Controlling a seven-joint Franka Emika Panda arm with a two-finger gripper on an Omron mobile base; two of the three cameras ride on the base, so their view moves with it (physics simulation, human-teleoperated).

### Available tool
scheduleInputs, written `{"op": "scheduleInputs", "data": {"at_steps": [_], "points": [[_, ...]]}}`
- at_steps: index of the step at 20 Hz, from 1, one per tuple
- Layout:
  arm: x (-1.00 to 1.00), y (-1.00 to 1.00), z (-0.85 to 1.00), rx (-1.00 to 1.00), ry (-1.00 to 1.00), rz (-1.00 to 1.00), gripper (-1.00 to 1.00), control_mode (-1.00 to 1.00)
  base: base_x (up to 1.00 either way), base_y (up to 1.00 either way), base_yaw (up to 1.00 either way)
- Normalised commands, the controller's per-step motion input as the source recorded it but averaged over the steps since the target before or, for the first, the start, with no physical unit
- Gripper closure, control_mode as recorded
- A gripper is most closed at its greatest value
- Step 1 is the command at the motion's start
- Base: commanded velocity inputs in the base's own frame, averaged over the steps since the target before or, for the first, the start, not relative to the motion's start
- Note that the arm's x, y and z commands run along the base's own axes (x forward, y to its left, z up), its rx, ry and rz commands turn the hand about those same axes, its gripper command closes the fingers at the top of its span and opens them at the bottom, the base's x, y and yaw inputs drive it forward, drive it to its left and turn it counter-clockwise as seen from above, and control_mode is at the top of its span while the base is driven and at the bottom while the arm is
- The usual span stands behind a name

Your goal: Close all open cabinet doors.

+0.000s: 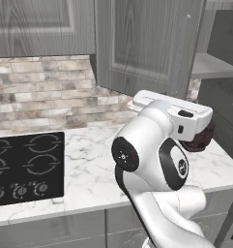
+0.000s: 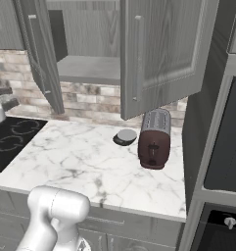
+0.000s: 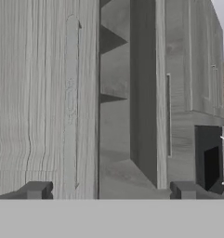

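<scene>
Two cabinet doors stand swung out over the counter. In the right base view the left door (image 2: pixel 41 63) is nearly edge-on and the right door (image 2: pixel 163 54) faces me with its bar handle (image 2: pixel 138 59); the bare shelf (image 2: pixel 87 68) shows between them. From the left base view, one open door (image 1: pixel 147 43) rises just behind my white hand (image 1: pixel 171 106). My gripper (image 3: pixel 111 190) is open and holds nothing. Its fingertips (image 3: pixel 36 189) point at a door panel (image 3: pixel 39 93) with a long handle (image 3: pixel 71 102), apart from it.
A dark red toaster (image 2: pixel 153 139) and a small dark round dish (image 2: pixel 125 137) sit on the marble counter (image 2: pixel 80 166) under the right door. A black cooktop (image 1: pixel 26 167) lies to the left. An oven column (image 2: pixel 222 147) walls off the right end.
</scene>
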Motion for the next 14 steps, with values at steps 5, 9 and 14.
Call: {"op": "scheduleInputs", "data": {"at_steps": [5, 9, 14], "points": [[0.29, -0.02, -0.03, 0.00, 0.00, 0.00, -1.00, -1.00, 0.00, 0.00, 0.00], [0.23, -0.01, -0.16, 0.00, -0.01, 0.00, -1.00, -1.00, 0.00, 0.00, 0.00], [0.19, -0.03, -0.21, 0.00, 0.00, 0.00, -1.00, -1.00, 0.00, 0.00, 0.00]]}}
